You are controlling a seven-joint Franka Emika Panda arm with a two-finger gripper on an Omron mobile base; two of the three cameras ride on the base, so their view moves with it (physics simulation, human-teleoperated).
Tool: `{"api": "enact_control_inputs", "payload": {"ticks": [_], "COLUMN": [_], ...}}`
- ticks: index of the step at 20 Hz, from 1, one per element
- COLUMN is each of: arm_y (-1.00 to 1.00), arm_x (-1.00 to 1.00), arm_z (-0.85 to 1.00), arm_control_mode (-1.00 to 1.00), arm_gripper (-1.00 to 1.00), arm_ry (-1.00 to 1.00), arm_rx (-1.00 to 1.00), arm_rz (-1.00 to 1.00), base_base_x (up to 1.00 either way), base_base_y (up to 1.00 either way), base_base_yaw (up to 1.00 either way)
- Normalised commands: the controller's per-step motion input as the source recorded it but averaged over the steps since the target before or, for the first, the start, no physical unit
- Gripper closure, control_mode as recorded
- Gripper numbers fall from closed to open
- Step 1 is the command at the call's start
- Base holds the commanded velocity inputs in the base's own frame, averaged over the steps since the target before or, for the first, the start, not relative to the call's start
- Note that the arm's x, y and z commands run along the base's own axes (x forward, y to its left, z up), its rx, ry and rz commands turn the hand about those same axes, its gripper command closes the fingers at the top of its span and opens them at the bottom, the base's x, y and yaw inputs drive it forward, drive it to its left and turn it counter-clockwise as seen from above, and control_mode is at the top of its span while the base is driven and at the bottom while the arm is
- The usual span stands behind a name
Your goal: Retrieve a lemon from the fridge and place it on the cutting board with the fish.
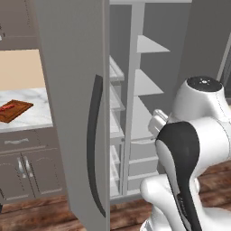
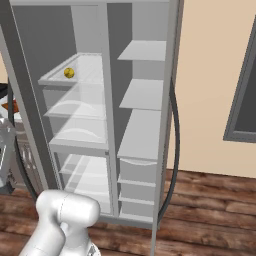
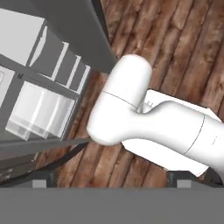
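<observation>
Lemon (image 2: 69, 73) sits on an upper shelf in the open fridge (image 2: 107, 120); pincer (image 3: 111, 181) state can't be told

i see the fridge (image 2: 112, 125) standing open in the middle of the right base frame. bare shelf lies around the lemon (image 2: 69, 73) at upper left. in the left base frame the open door (image 1: 76, 113) stands between the shelves and the cutting board (image 1: 16, 109) at far left.
</observation>
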Motion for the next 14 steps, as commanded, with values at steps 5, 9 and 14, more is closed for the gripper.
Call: {"api": "enact_control_inputs", "payload": {"ticks": [5, 9, 14], "arm_y": [-0.16, -0.04, 0.13], "arm_x": [0.4, 0.73, 0.93], "arm_z": [0.0, -0.21, -0.53], "arm_control_mode": [-1.0, -1.0, -1.0], "arm_gripper": [-1.0, -1.0, -1.0], "arm_ry": [0.08, 0.06, 0.07], "arm_rx": [0.16, 0.23, 0.32], "arm_rz": [0.01, 0.08, 0.14], "base_base_x": [0.0, 0.0, 0.0], "base_base_y": [0.0, 0.0, 0.0], "base_base_yaw": [0.0, 0.0, 0.0]}}
